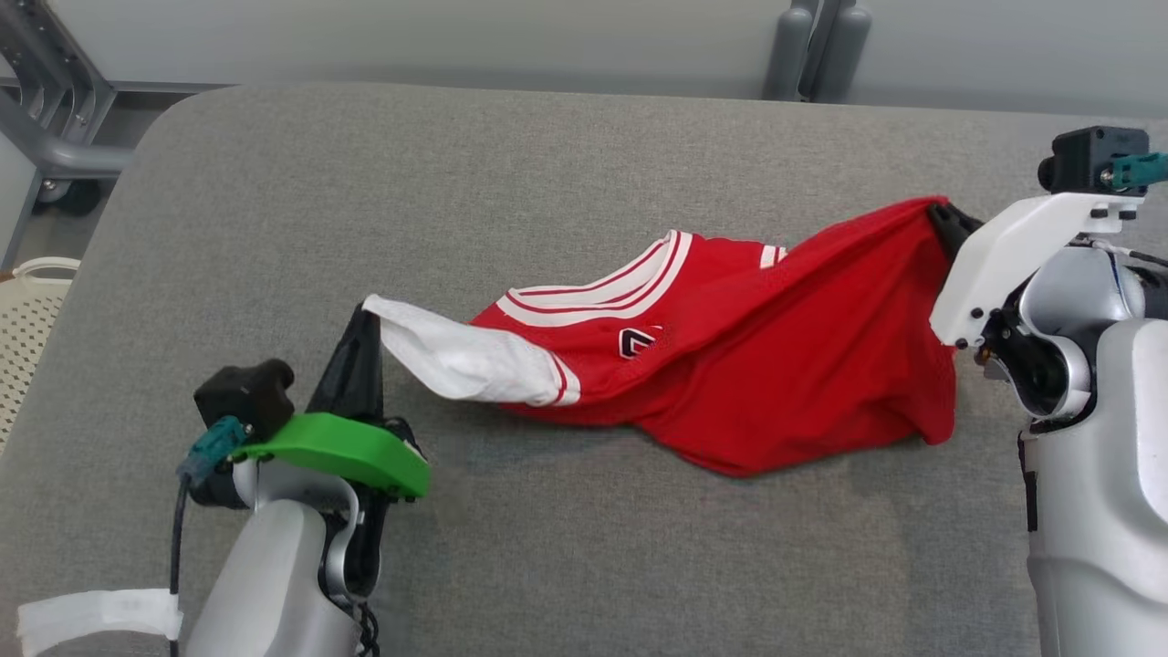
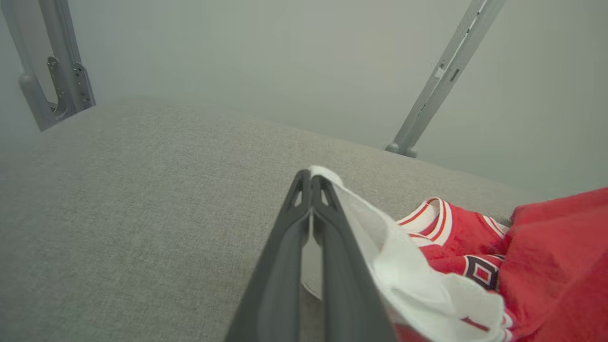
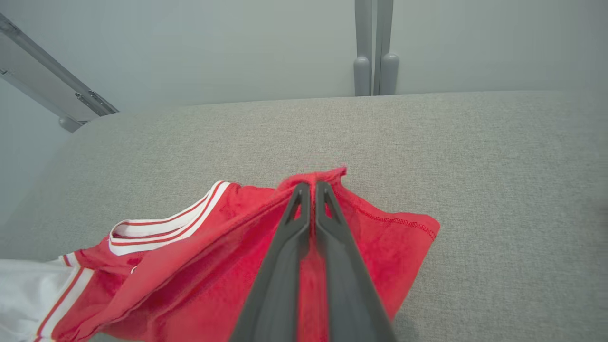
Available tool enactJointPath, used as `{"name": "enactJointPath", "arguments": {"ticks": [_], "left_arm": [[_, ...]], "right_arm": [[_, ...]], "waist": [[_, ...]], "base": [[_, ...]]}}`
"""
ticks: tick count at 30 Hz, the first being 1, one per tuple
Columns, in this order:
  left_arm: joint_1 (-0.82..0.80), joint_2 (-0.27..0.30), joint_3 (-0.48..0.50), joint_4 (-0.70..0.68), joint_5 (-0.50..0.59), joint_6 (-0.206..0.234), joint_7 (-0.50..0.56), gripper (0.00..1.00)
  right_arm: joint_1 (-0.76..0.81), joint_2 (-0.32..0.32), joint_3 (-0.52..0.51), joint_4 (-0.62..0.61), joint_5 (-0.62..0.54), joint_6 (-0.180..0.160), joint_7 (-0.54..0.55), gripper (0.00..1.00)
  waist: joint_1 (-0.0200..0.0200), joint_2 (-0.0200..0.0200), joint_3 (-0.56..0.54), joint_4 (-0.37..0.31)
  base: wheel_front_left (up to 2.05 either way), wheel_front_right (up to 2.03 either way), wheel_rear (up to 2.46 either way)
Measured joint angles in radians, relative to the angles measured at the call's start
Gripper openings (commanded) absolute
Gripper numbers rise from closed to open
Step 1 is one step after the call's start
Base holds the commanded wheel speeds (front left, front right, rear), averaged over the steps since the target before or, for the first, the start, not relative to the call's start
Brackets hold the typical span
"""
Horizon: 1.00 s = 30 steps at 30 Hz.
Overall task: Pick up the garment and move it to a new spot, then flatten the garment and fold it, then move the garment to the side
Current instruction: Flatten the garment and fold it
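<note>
Head view: one red fabric sports jersey point(image 1: 748, 365) with white-striped collar, lying across the middle of the grey fabric-covered bench point(image 1: 547, 182), strung between two grips with its belly sagging onto the surface. The left claw point(image 1: 367, 321) is pressed together on the tip of the white sleeve point(image 1: 456, 360); the right claw point(image 1: 947, 221) pinches a red hem corner point(image 1: 922, 212) at the opposite end, which appears lifted. Holding it at both extremes is presumably meant to let the cloth be drawn taut and spread flat before folding. The left forearm rises from the lower left, fingers pointing up; the right arm enters from the right edge, wrist bent, fingers angled leftward. Left wrist view: fingertips meet without a gap, white fabric gathered along their right side. Right wrist view: fingertips meet on the stitched red edge, cloth draping away on both sides.
</note>
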Motion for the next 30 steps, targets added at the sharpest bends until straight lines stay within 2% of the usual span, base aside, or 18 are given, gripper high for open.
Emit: {"name": "enactJointPath", "arguments": {"ticks": [6, 14, 18, 22, 24, 27, 30], "left_arm": [[-0.032, 0.009, 0.028, -0.153, -0.021, 0.006, -0.001, 0.00], [-0.108, 0.005, 0.073, -0.309, -0.114, 0.031, 0.092, 0.00], [-0.226, -0.002, 0.122, -0.326, -0.212, 0.032, 0.142, 0.00], [-0.406, 0.000, 0.173, -0.305, -0.275, 0.035, 0.187, 0.00], [-0.511, 0.004, 0.206, -0.288, -0.317, 0.047, 0.206, 0.00], [-0.672, 0.034, 0.229, -0.258, -0.326, 0.056, 0.236, 0.00], [-0.823, 0.066, 0.245, -0.227, -0.333, 0.062, 0.255, 0.00]], "right_arm": [[0.001, 0.000, 0.002, -0.123, 0.007, 0.000, -0.010, 0.00], [-0.015, -0.036, 0.011, -0.240, 0.042, 0.000, 0.041, 0.00], [-0.111, -0.045, 0.042, -0.222, 0.103, 0.000, 0.053, 0.00], [-0.273, -0.056, 0.058, -0.131, 0.184, -0.001, 0.037, 0.00], [-0.371, -0.105, 0.097, -0.095, 0.157, 0.001, 0.022, 0.00], [-0.519, -0.120, 0.100, -0.034, 0.170, -0.001, -0.019, 0.00], [-0.667, -0.144, 0.114, 0.022, 0.134, 0.000, -0.096, 0.00]], "waist": [[0.0000, 0.0000, -0.015, -0.018], [0.0000, 0.0000, 0.027, -0.038], [0.0000, 0.0000, 0.086, -0.050], [0.0000, 0.0000, 0.165, -0.068], [0.0000, 0.0000, 0.210, -0.078], [0.0001, 0.0000, 0.280, -0.094], [0.0002, 0.0000, 0.350, -0.111]], "base": [[0.00, 0.00, 0.00], [0.00, 0.00, 0.00], [0.00, 0.00, 0.00], [0.00, 0.00, 0.00], [0.00, 0.00, 0.00], [0.00, 0.00, 0.00], [0.00, 0.00, 0.00]]}}
